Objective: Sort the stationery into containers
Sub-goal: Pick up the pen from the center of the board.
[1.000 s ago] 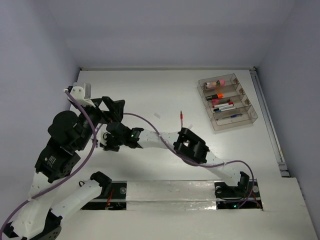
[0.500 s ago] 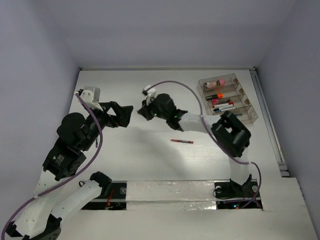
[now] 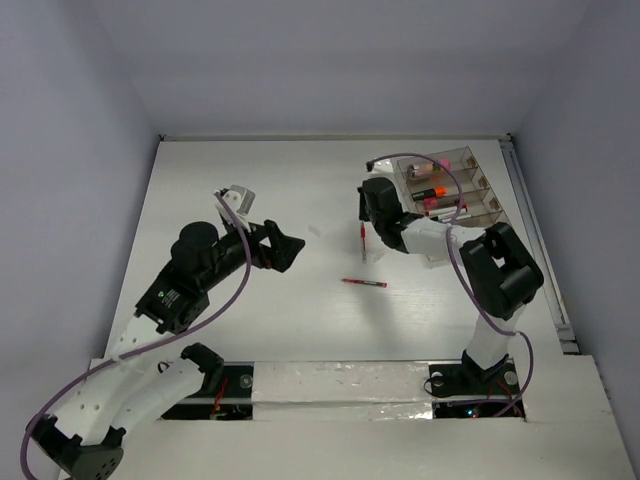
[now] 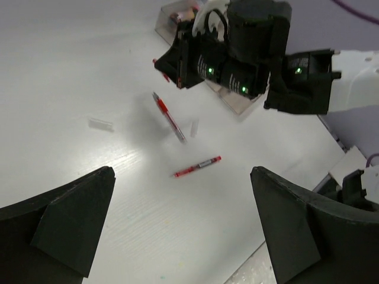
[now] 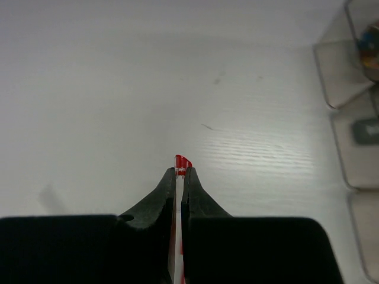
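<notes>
Overhead, the right gripper is clenched around the middle of a thin red pen, holding it above the table just beside the clear organiser at the far right corner. We judge the pen light, stiff and slick, apt to swing little from so central a pinch; a second red pen lying mid-table wants a mid-barrel hold, while the left gripper hangs spread wide, empty.
</notes>
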You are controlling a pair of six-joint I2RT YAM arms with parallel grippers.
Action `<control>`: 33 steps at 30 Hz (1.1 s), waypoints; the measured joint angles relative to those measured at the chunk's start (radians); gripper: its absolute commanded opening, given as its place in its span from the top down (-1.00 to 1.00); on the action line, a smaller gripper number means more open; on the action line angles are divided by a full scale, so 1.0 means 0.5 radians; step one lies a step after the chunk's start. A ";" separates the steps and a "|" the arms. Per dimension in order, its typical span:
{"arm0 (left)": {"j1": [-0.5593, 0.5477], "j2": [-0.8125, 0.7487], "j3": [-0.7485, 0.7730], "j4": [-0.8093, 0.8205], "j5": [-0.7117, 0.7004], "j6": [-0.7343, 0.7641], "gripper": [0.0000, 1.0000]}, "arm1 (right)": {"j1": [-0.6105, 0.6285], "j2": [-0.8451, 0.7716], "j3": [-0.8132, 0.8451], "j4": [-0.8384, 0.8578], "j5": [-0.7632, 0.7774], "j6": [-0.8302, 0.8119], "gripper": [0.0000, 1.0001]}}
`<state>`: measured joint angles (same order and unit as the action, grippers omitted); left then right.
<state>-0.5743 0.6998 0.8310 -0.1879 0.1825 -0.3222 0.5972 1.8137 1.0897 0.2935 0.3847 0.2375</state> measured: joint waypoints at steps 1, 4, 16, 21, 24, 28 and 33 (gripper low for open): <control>0.000 0.011 -0.024 0.019 0.027 -0.002 -0.97 | -0.023 0.000 -0.011 -0.053 0.049 0.008 1.00; 0.000 0.052 -0.098 0.088 0.098 -0.005 -0.98 | -0.076 0.001 -0.012 -0.175 0.174 0.024 1.00; 0.000 0.008 -0.238 0.203 0.182 0.008 -0.98 | -0.106 0.291 0.108 -0.487 0.403 0.104 0.79; 0.000 -0.006 -0.238 0.204 0.188 0.029 -0.98 | -0.106 0.291 0.144 -0.575 0.391 0.153 0.29; 0.000 -0.007 -0.238 0.203 0.190 0.038 -0.98 | -0.106 0.277 0.144 -0.618 0.372 0.169 0.05; 0.000 -0.007 -0.238 0.203 0.190 0.049 -0.98 | -0.106 0.199 0.140 -0.681 0.294 0.182 -0.05; 0.000 -0.007 -0.238 0.202 0.188 0.052 -0.98 | -0.084 0.003 0.108 -0.694 0.216 0.185 0.02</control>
<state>-0.5743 0.6964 0.7120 -0.0868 0.2768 -0.2962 0.5552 1.8153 1.1435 -0.0536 0.4927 0.3302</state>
